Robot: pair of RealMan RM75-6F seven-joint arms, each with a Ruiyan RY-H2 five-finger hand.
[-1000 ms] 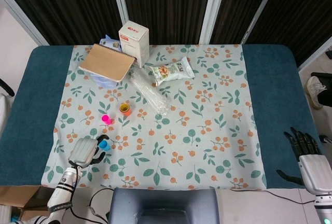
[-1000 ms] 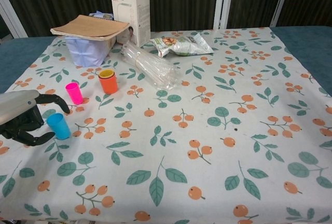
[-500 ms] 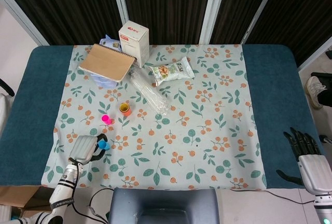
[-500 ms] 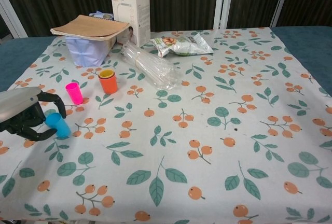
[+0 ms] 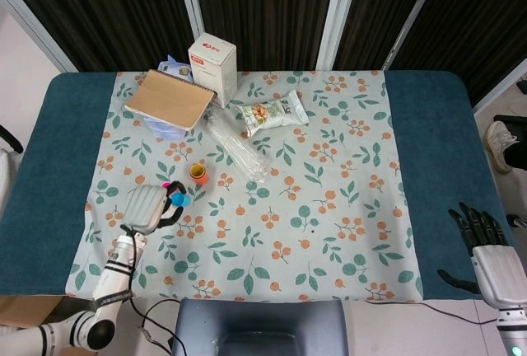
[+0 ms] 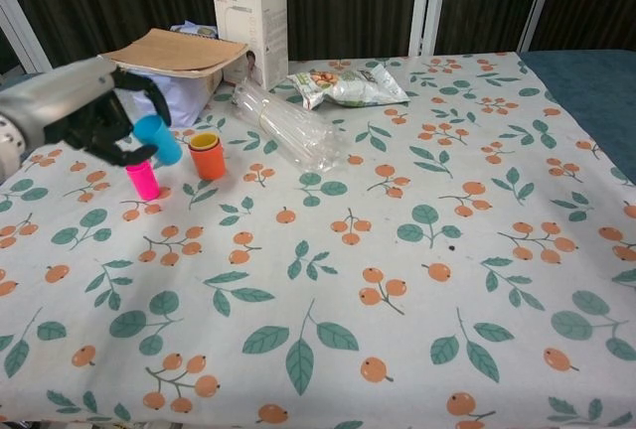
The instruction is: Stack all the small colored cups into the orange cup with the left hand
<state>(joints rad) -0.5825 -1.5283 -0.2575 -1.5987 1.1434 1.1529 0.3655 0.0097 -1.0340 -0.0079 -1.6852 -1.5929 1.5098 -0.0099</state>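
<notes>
My left hand (image 6: 94,111) grips the blue cup (image 6: 159,139) at frame left; only the head view shows my right hand (image 5: 486,249), fingers spread, lower right.

Glossy plastic blue cup (image 6: 159,139), pink cup (image 6: 141,180), orange cup (image 6: 207,155); clear crinkled plastic packaging (image 6: 286,127) beside orange cup; matt printed tablecloth (image 6: 397,280); brown paper notebook (image 6: 174,52); cardboard carton (image 6: 249,12).

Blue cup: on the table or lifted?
Lifted: the left hand holds the blue cup tilted in the air above the pink cup.
</notes>
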